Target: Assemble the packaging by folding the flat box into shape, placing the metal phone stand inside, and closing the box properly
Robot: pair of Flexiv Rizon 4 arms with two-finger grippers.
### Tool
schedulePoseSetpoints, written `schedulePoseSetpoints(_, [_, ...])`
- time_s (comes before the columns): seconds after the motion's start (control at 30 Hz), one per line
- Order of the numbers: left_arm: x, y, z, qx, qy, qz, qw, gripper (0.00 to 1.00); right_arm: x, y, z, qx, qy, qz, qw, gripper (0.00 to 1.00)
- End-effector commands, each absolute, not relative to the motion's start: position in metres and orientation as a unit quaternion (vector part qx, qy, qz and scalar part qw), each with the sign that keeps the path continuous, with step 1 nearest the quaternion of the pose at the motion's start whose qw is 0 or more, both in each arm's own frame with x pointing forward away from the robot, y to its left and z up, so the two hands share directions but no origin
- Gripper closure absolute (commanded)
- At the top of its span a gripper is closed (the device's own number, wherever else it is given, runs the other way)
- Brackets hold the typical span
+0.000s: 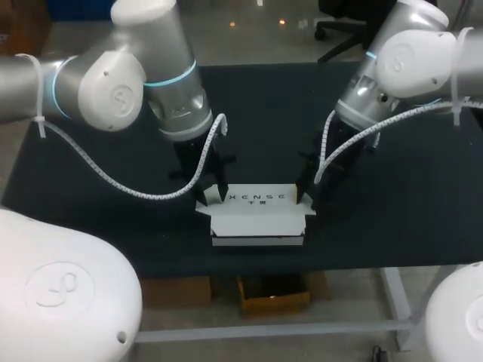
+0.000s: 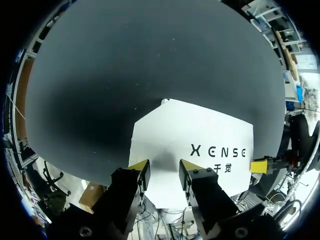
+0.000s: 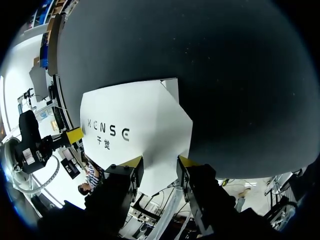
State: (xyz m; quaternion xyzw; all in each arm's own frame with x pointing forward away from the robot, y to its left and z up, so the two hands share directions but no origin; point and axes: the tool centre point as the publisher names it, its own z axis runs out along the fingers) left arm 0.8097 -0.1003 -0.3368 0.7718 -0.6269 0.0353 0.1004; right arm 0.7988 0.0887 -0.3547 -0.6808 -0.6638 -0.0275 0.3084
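Lying by the near edge of the table, the white box runs its long axis left-right, with the left gripper at its left end and the right gripper at its right, equally near, both jaws apart, clamping nothing.

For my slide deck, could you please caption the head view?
Left gripper and right gripper flank a partly folded white box on the black table.
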Motion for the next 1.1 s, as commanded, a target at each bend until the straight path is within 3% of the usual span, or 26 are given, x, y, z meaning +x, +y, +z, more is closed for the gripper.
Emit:
schedulePoseSetpoints(0.03, [0.807,-0.102,-0.339,0.773,-0.627,0.036,0.093,0.62,0.798,0.09,-0.357,-0.681,-0.664,-0.026,0.307,0.59])
schedulePoseSetpoints(1.1, [0.801,-0.101,-0.351,0.764,-0.638,0.064,0.07,0.59,0.79,0.092,-0.364,-0.699,-0.667,-0.06,0.252,0.6])
